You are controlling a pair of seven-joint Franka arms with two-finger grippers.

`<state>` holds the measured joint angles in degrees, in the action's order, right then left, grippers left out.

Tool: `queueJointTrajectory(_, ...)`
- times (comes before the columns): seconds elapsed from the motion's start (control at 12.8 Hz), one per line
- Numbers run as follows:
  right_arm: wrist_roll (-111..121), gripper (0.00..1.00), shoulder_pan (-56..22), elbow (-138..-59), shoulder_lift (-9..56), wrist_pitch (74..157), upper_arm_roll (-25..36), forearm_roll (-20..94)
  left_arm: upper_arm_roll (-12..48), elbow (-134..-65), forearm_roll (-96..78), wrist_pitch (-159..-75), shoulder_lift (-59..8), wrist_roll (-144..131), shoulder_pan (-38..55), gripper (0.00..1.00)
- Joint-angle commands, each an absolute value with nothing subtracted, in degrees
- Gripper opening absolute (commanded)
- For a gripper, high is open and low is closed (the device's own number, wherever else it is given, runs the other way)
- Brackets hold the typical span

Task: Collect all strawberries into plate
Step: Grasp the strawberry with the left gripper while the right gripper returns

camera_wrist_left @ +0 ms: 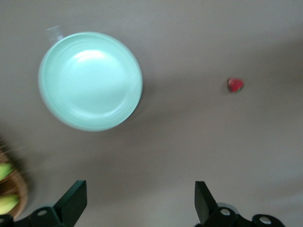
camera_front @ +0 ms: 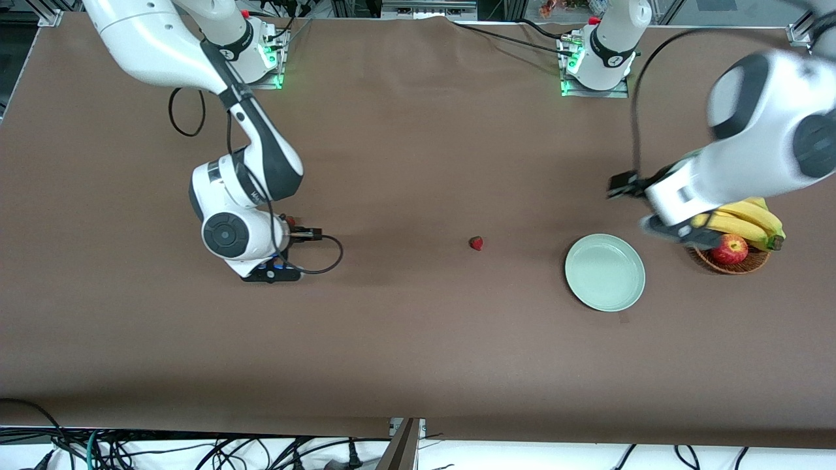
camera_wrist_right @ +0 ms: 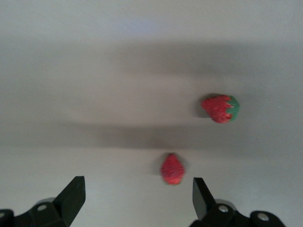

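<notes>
One strawberry (camera_front: 476,243) lies alone on the brown table, midway between the arms, and also shows in the left wrist view (camera_wrist_left: 235,84). The pale green plate (camera_front: 605,272) (camera_wrist_left: 90,80) sits bare toward the left arm's end. My left gripper (camera_wrist_left: 138,203) hangs open over the table beside the plate and the basket, holding nothing. My right gripper (camera_wrist_right: 137,198) is open, low over the table at the right arm's end. Two more strawberries lie below it: one (camera_wrist_right: 172,169) just ahead of the fingertips, not gripped, and one (camera_wrist_right: 220,108) with a green cap.
A brown wicker basket (camera_front: 751,264) with bananas (camera_front: 751,222) and a red apple (camera_front: 729,249) stands beside the plate, partly under the left arm. A black cable (camera_front: 320,261) loops from the right hand.
</notes>
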<state>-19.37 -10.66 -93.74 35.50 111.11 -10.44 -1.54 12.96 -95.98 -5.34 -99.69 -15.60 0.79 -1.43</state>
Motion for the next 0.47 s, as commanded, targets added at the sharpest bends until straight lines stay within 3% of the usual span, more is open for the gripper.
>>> queueJointTrajectory(0.0,-18.37,1.0,-10.37,-104.21,31.82,118.88,-10.2,-1.58,15.47,-94.66,-5.28,-107.45,-22.57,-11.8,2.7,1.0)
queueJointTrajectory(0.39,-17.15,1.0,-10.28,-110.82,30.86,122.7,-10.11,-1.76,15.38,-94.66,1.04,-124.77,-34.69,-37.93,15.45,1.0)
